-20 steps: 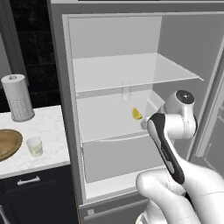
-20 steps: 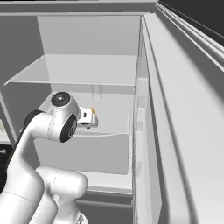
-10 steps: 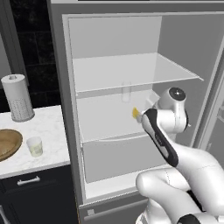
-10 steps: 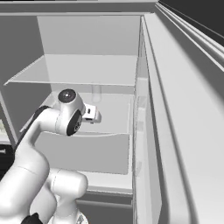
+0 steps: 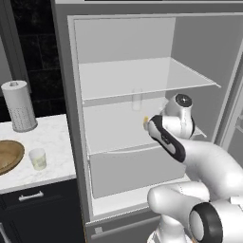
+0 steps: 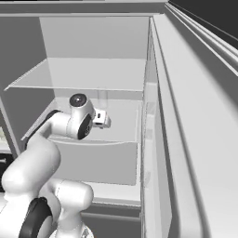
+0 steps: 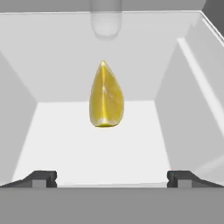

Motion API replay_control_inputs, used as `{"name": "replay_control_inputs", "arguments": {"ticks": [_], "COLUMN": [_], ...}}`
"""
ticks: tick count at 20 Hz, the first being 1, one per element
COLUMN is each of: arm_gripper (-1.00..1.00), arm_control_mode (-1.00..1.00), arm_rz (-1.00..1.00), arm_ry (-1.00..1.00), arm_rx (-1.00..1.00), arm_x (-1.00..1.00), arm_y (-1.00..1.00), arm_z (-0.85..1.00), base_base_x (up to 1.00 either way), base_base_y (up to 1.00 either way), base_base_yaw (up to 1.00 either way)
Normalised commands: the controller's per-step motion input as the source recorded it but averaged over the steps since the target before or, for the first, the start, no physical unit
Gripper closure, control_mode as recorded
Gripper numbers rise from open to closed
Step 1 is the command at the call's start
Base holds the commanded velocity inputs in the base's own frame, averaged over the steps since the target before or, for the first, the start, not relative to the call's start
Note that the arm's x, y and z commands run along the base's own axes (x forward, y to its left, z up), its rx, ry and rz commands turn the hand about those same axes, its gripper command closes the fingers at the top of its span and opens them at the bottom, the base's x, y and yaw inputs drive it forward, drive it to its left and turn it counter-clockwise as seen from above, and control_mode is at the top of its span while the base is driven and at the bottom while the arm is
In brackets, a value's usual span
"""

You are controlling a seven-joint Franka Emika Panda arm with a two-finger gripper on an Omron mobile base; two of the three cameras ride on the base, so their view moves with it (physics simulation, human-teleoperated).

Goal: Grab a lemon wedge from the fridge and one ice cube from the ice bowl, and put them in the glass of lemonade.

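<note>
Inside the fridge (image 5: 118,42), the tool (image 7: 112,177) hangs with fingers spread wide, short of the lemon wedge (image 7: 106,96) ahead.

The fridge (image 6: 97,79) stands open, white inside, with a glass shelf (image 6: 83,74) across its upper part. The white arm (image 6: 51,139) rises from seven o'clock and reaches into the middle compartment, its dark-capped wrist at about nine o'clock of centre. The open door (image 6: 186,130) runs down the three o'clock side. A drawer front (image 6: 100,162) sits below the hand.
</note>
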Motion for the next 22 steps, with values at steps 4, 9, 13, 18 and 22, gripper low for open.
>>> {"name": "replay_control_inputs", "arguments": {"ticks": [4, 9, 13, 18, 22], "arm_gripper": [-1.0, -1.0, -1.0, -1.0, -1.0], "arm_control_mode": [-1.0, -1.0, -1.0, -1.0, -1.0], "arm_rz": [0.01, 0.0, 0.01, 0.03, 0.04], "arm_ry": [0.0, 0.0, 0.0, 0.0, 0.0], "arm_rx": [0.0, 0.0, 0.0, 0.0, 0.0], "arm_x": [0.33, 0.48, 0.44, 0.41, 0.37], "arm_y": [0.0, 0.01, 0.01, 0.02, 0.04], "arm_z": [-0.19, -0.13, -0.16, -0.28, -0.24], "base_base_x": [0.0, 0.0, 0.0, 0.0, 0.0], "base_base_y": [0.0, 0.0, 0.0, 0.0, 0.0], "base_base_yaw": [0.0, 0.0, 0.0, 0.0, 0.0]}}
